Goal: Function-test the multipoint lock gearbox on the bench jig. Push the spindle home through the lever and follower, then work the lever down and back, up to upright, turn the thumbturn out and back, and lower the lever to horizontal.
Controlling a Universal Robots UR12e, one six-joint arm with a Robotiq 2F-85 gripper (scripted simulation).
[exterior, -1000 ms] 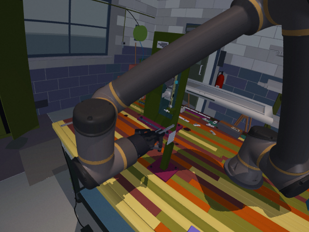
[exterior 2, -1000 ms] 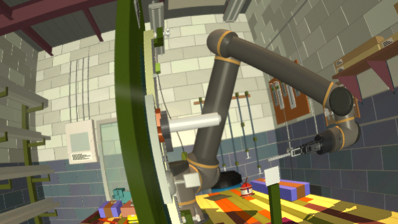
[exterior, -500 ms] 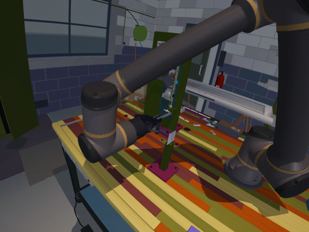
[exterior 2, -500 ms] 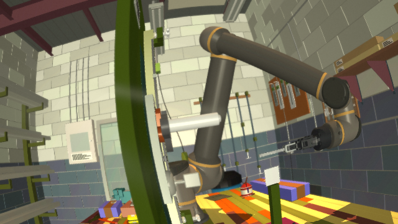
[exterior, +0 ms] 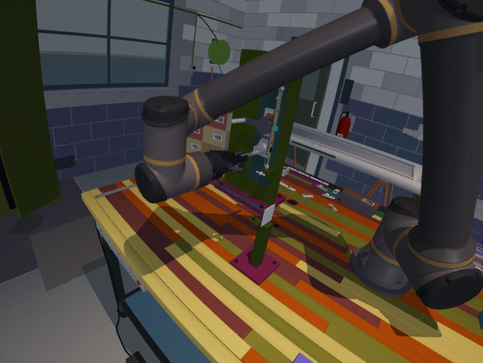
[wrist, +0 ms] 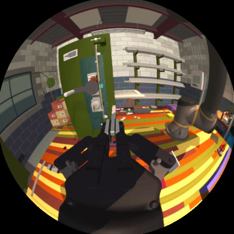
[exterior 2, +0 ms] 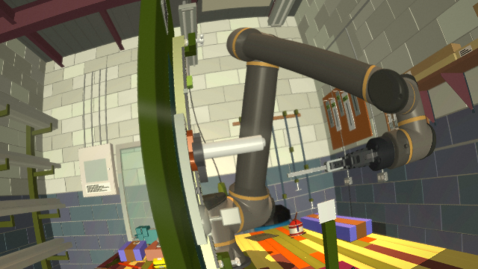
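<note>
On the striped bench stands the green jig panel [exterior: 269,129] with the lock gearbox [wrist: 98,87] mounted on its face. The lever [wrist: 79,91] sticks out horizontally from its round hub, and the thumbturn [wrist: 95,105] sits just below it. My gripper [exterior 2: 336,163] is closed on a thin grey spindle [exterior 2: 308,171], carried level out in front of the panel with the free end pointing at the gearbox. In the wrist camera the spindle [wrist: 113,119] runs forward between the fingers [wrist: 111,128]. The follower hole is too small to make out.
Behind the jig are a brick wall, wall shelves [wrist: 152,72] and a window [exterior: 105,43]. A short green post [exterior: 262,238] with a white tag stands on a magenta foot in front of the jig. Small parts [exterior: 324,193] are scattered across the bench's far side. The arm's base [exterior: 421,258] occupies the right.
</note>
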